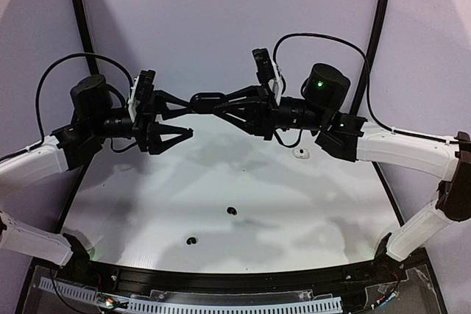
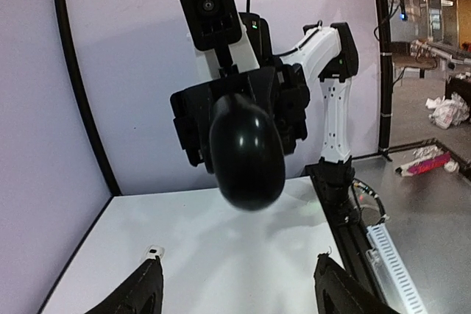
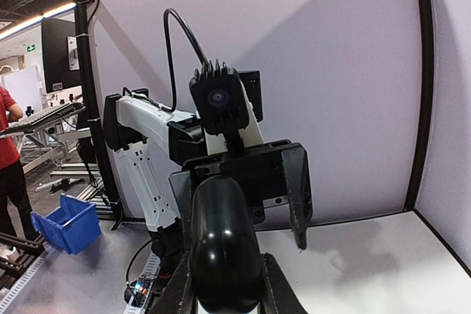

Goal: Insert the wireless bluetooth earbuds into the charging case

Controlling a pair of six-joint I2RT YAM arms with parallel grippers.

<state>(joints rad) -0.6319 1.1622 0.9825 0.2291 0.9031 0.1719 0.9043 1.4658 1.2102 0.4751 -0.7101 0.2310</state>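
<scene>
**A:** Any brand or label on what's being held?

**B:** None I can read. The right gripper (image 1: 215,102) is clamped on a glossy black egg-shaped charging case (image 1: 206,99), with one finger pressed to each side. In the right wrist view the case (image 3: 224,244) fills the lower middle between those fingers. The only lettering is on a small green sign (image 3: 31,48) in the upper left of that view, and it is too small to make out.

**A:** And the other gripper?

**B:** The left gripper (image 1: 188,117) is spread wide and grasps nothing. In the top view its upper finger reaches the case's left end, but I cannot tell whether they touch. Its own camera shows its black fingertips (image 2: 147,288) far apart along the bottom edge. The case (image 2: 246,152) sits mid-frame there, held up in the air.

**A:** Where are the earbuds?

**B:** They lie on the white tabletop (image 1: 147,196), well apart from the case. A small white piece (image 1: 299,154) lies right of centre, under the right arm. A black roundish earbud (image 1: 231,211) is at lower centre. A second black roundish earbud (image 1: 192,241) is lower left of it, near the front edge.

**A:** Anything further out?

**B:** In the left wrist view a small white piece (image 2: 152,253) sits at lower left, just past one fingertip. It is too small to identify. A blue plastic bin (image 3: 70,226) stands at the lower left of the right wrist view.
</scene>
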